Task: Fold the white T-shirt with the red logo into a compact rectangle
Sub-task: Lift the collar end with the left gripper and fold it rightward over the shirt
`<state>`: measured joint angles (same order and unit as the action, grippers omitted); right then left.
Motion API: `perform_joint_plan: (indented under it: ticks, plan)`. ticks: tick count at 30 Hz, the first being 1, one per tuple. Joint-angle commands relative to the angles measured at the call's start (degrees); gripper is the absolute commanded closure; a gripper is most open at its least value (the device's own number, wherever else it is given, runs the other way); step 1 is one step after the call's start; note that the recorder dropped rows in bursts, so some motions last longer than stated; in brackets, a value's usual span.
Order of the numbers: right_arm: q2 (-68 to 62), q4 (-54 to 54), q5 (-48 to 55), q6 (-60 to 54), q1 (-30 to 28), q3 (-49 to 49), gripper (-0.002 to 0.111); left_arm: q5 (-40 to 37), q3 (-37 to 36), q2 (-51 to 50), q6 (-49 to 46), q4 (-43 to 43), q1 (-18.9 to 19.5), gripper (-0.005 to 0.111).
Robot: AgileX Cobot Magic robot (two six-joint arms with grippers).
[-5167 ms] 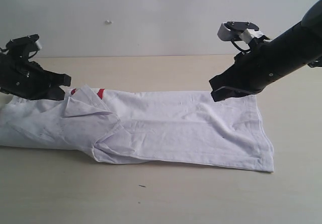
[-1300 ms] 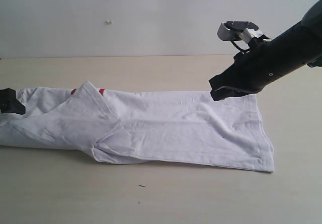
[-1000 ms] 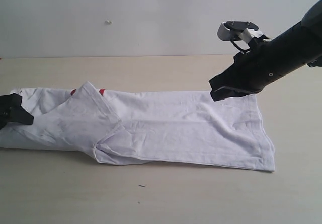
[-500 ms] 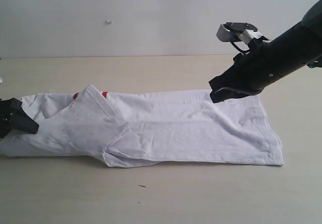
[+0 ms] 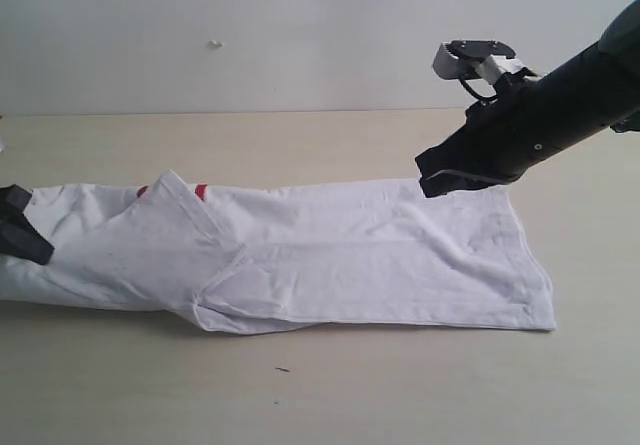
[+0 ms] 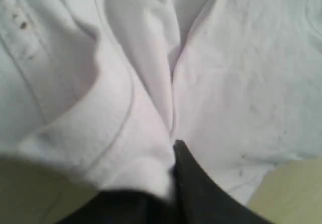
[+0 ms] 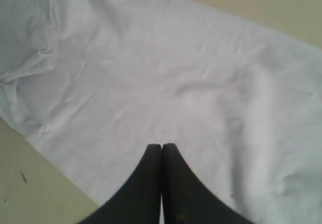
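At the far left edge of the exterior view, the left tool (image 5: 22,233) sits low on the table (image 5: 330,395) at the end of the white T-shirt (image 5: 350,255). Its wrist view shows it grasping the shirt: a thick roll of white cloth is bunched against one dark finger (image 6: 193,183), and the other finger is buried under the fabric.

The shirt lies in a long, narrow band across the table, running from that tool to well past the middle. Near its left end a flap of cloth is turned over and rises to a point, with a loose fold below it along the near edge. Only two small bits of the red logo (image 5: 200,192) peep out, one on each side of that point, along the far edge. The rest of the cloth is plain white and gently wrinkled, and it ends at the right in a straight edge with a sharp near corner.

The right tool (image 5: 450,180) hangs on its dark arm at the shirt's far edge. Its fingers (image 7: 151,178) are clenched tight together, with nothing visible between them. They do not touch the cloth.
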<state>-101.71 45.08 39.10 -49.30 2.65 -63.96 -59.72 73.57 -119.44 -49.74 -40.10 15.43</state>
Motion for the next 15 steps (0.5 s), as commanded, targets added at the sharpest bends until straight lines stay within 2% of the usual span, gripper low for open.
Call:
perform_joint_plan:
  ticks: [1,4,7,11,15]
  plan:
    - [0.3,-0.5,-3.6,0.0,0.1,0.1,0.108,3.5,1.2,5.5,10.8,12.4,0.6,0.107]
    - [0.3,-0.7,-5.0,0.1,0.1,0.1,0.108,6.4,1.2,9.1,14.1,14.6,0.6,0.107]
    - [0.3,-0.7,-5.1,0.1,0.1,0.1,0.108,7.0,1.7,12.3,14.2,10.6,0.6,0.107]
    - [0.3,-0.7,-5.1,0.1,0.1,0.1,0.108,0.8,4.5,15.6,13.7,2.8,0.3,0.107]
    - [0.3,-0.5,-5.1,0.5,0.1,0.1,0.108,-3.2,6.4,18.3,14.3,1.4,-2.0,0.107]
